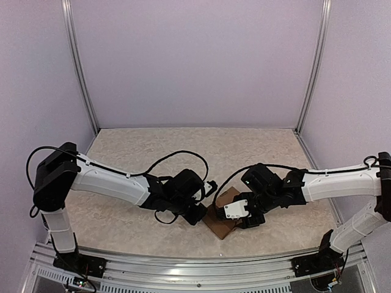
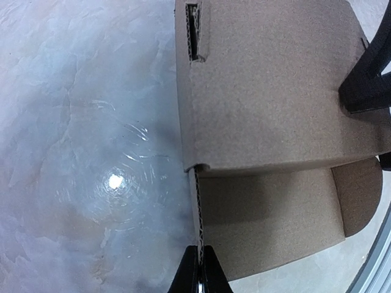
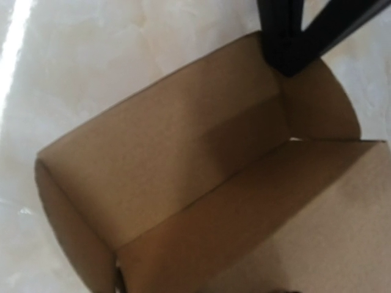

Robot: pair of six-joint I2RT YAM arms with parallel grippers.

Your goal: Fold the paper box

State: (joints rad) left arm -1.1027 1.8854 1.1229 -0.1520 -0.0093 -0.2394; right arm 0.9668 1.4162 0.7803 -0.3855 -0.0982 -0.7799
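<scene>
The paper box (image 1: 219,226) sits low in the middle of the top view, on the speckled worktop (image 1: 183,152), right between the two arms. It is partly formed, not flat: the right wrist view looks down into an open trough of brown walls with a rounded end at the lower left of that frame.

The left hand (image 2: 199,268), at the bottom of its own wrist view, is pressed together on the corrugated edge of an upright panel, pinching it. Above that, a broad panel fills the upper right of the frame, with a cut slot (image 2: 195,30) near its top left corner and a rounded flap (image 2: 357,195) curving out at the lower right.

The right hand (image 1: 231,215) is against the box from the other side. A black finger (image 2: 366,85) rests on the broad panel at the right edge of the left wrist view, and that hand is spread, not pinching.

The step in hand looks like raising and squaring the walls. Next, I judge, the left hand should hold its panel steady while the right hand turns the loose flap inward. The creases must line up first.
</scene>
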